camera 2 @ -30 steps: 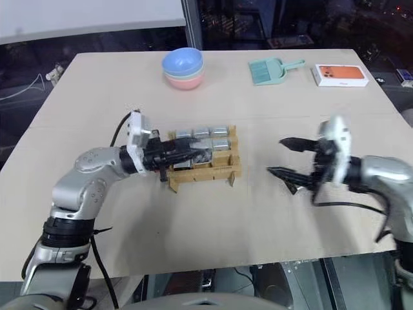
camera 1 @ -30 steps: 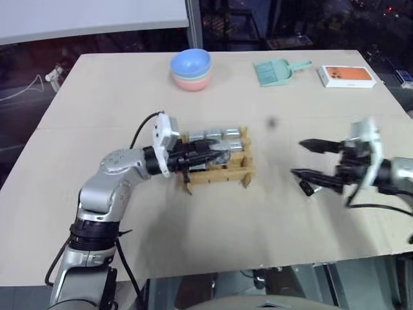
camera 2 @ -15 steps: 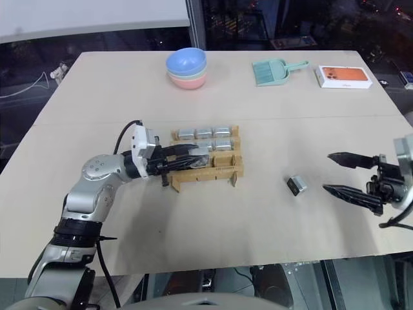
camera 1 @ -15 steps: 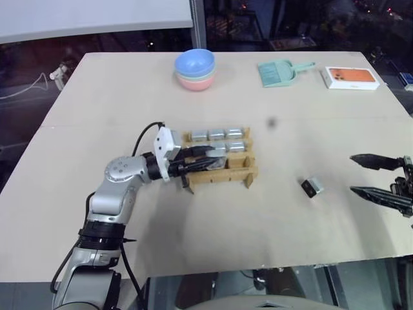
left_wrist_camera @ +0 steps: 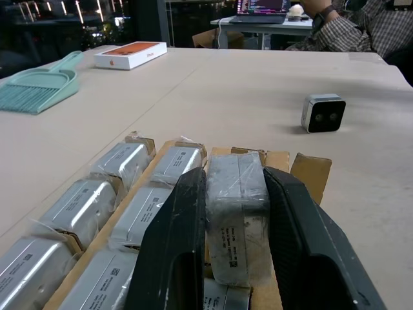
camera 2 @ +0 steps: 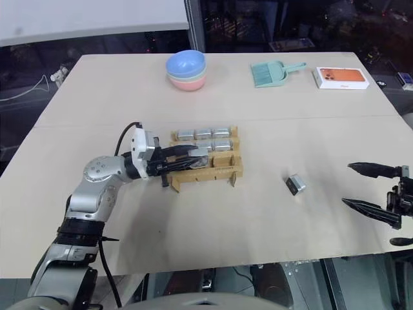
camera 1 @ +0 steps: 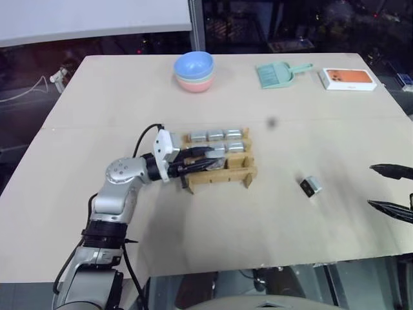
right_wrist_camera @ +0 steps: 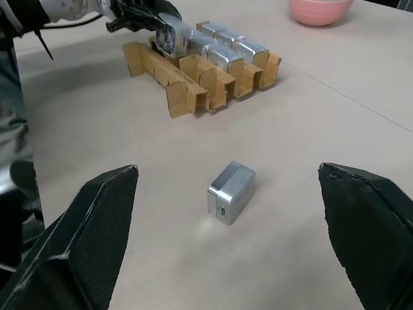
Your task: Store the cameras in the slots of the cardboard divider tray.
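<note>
- Right gripper (camera 2: 377,194): fingers wide apart, empty, near the table edge.
- Loose camera (right_wrist_camera: 230,192) lies on the table beside it; likely light, rigid, film-wrapped (slippery?), so pinch the long flat sides.
- Left gripper (left_wrist_camera: 235,213) clamps a camera (left_wrist_camera: 233,200) over the cardboard divider tray (camera 2: 205,169).

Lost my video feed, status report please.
Left hand shut on silver-grey boxy camera over tan cardboard divider tray. Right hand open; loose camera on table, path clear.

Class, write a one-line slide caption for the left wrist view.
Left gripper clamps a wrapped camera over the cardboard divider tray; a loose camera waits on the table.
</note>
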`<state>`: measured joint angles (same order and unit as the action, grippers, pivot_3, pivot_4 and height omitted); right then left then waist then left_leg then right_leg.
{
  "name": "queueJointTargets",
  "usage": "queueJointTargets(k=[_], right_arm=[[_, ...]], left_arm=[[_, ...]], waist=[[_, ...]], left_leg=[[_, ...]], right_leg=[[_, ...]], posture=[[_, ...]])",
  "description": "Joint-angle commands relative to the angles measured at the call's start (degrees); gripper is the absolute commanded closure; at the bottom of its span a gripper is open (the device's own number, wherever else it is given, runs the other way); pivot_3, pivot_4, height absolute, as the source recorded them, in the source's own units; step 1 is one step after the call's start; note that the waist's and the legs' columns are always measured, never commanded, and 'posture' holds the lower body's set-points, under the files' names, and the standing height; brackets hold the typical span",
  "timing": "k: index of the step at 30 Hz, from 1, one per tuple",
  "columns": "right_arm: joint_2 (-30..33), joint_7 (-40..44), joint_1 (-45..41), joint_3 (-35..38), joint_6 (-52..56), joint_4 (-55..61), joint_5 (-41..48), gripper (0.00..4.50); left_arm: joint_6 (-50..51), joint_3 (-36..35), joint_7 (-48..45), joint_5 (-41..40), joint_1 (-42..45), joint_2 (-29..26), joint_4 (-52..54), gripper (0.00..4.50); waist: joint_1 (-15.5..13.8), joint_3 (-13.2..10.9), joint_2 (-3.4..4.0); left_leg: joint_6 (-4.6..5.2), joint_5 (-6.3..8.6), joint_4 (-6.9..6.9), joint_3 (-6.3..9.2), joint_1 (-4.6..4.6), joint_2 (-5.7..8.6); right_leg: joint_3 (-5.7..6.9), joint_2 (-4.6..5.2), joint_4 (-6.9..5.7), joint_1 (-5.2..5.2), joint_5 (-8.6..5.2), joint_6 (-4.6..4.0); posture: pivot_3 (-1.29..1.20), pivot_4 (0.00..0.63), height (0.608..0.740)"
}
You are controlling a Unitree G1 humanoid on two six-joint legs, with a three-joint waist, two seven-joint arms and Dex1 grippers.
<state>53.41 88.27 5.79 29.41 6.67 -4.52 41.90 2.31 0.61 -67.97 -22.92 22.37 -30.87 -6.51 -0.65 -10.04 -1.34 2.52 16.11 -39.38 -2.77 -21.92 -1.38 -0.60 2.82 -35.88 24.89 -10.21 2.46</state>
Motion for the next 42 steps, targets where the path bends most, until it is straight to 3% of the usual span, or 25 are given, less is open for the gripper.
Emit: queueJointTargets(k=[1,9,24,30,33,36,42], right_arm=[[0.36,3.93,-0.73,0.59,-1.26,0.31,0.79,0.06],[-0.16,3.36,-1.3,0.31,-1.31,1.12,0.78,0.06],[-1.24,1.67,0.44,1.37,-0.88,3.24,0.93,0.06],[-1.28,1.6,0.5,1.39,-0.85,3.08,0.76,0.0],[-0.99,1.54,0.4,1.17,-0.63,2.97,0.54,0.0],[-1.19,0.11,-1.19,-0.26,-1.8,3.16,-1.17,0.0],[-4.12,-13.82,-3.53,-4.36,4.39,10.77,-3.83,0.0]], left_arm=[[-3.39,0.41,-0.9,1.68,0.93,-0.15,-1.64,3.73],[-4.4,0.92,-1.35,1.88,3.48,2.8,-4.88,3.73],[-10.9,3.08,-5.39,6.71,7.61,1.53,-12.78,3.73],[-9.8,2.32,-4.96,5.2,8.16,1.64,-11.28,0.86],[-6.14,1.26,-5.66,2.66,7.9,0.16,-7.59,0.07],[-1.76,0.14,-6.19,1.11,7.73,-3.26,-2.4,0.07],[14.37,-2.03,-10.41,-3.6,4.2,-18.52,12.77,0.07]], waist=[[-0.01,0.0,0.0],[-0.04,0.0,0.0],[0.01,0.0,0.0],[-0.02,0.0,0.0],[0.0,-0.01,-0.01],[0.05,-0.01,-0.02],[0.87,-0.01,0.02]], left_leg=[[0.0,0.0,0.01,0.0,0.07,0.0],[0.0,0.0,0.01,0.03,0.09,0.0],[0.02,0.02,0.01,0.04,0.08,0.0],[0.02,0.02,0.01,0.05,0.07,0.0],[0.02,0.02,0.01,0.05,0.06,-0.01],[0.02,0.02,0.01,0.08,0.04,-0.02],[0.02,0.02,0.09,0.13,0.09,-0.1]], right_leg=[[0.0,0.0,0.0,-0.07,-0.06,-0.07],[0.0,0.01,0.0,-0.1,0.04,-0.01],[-0.01,0.01,0.02,-0.1,0.04,-0.02],[-0.01,0.02,0.02,-0.1,0.04,-0.02],[0.01,0.01,0.02,-0.09,0.04,-0.01],[0.01,0.01,0.02,-0.07,0.03,0.01],[-0.05,0.0,0.02,-0.04,-0.06,-0.01]], posture=[[0.0,0.15,0.74],[0.0,0.15,0.74],[0.0,0.15,0.74],[0.0,0.15,0.74],[0.0,0.15,0.74],[0.0,0.15,0.74],[0.0,0.15,0.74]])
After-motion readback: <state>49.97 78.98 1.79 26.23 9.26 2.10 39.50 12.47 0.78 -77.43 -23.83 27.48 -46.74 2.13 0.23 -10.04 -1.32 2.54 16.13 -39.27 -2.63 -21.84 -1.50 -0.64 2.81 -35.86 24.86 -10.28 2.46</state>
